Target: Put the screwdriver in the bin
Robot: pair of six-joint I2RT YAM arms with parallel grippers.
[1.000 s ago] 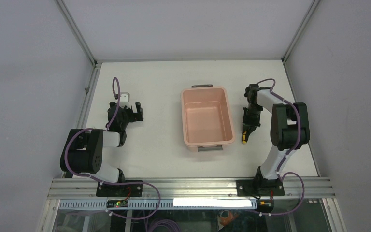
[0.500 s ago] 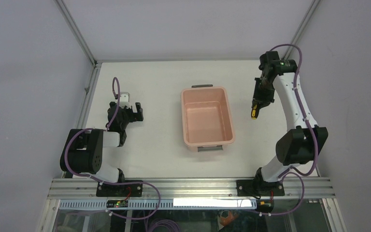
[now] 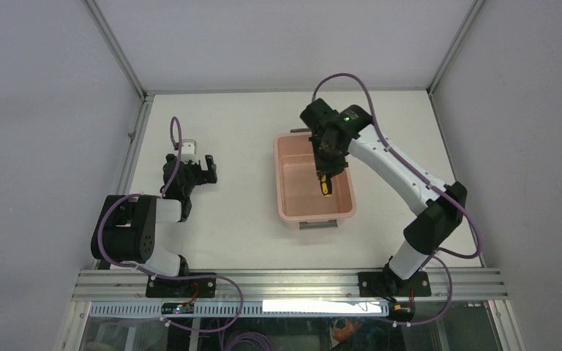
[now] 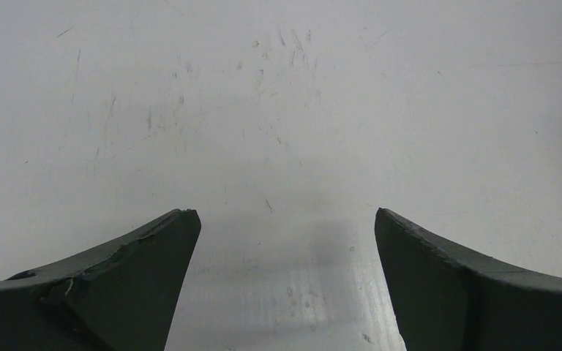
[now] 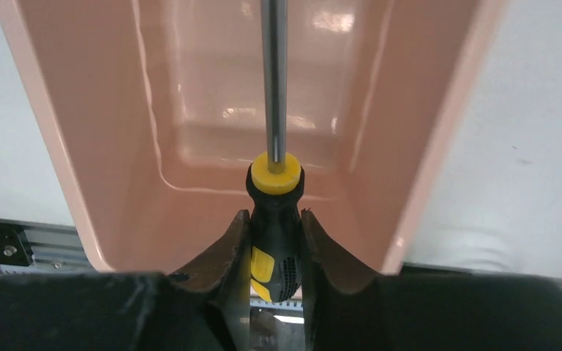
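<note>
The pink bin (image 3: 287,191) sits in the middle of the table. My right gripper (image 3: 324,170) hangs over the inside of the bin and is shut on the screwdriver (image 3: 325,186). In the right wrist view the yellow-and-black handle (image 5: 275,228) is clamped between my fingers (image 5: 228,252), and the metal shaft (image 5: 274,73) points out over the bin's pink floor (image 5: 212,95). My left gripper (image 3: 198,164) rests open and empty at the left of the table; its wrist view shows only bare white table between the fingertips (image 4: 168,241).
The bin has grey handles at its far end (image 3: 306,129) and near end (image 3: 316,224). Metal frame rails (image 3: 128,146) edge the table at left and back. White walls enclose the cell.
My right arm lifted the screwdriver from the table right of the bin, swung up and leftward, and now holds it over the bin's inside. The left arm has not moved.
</note>
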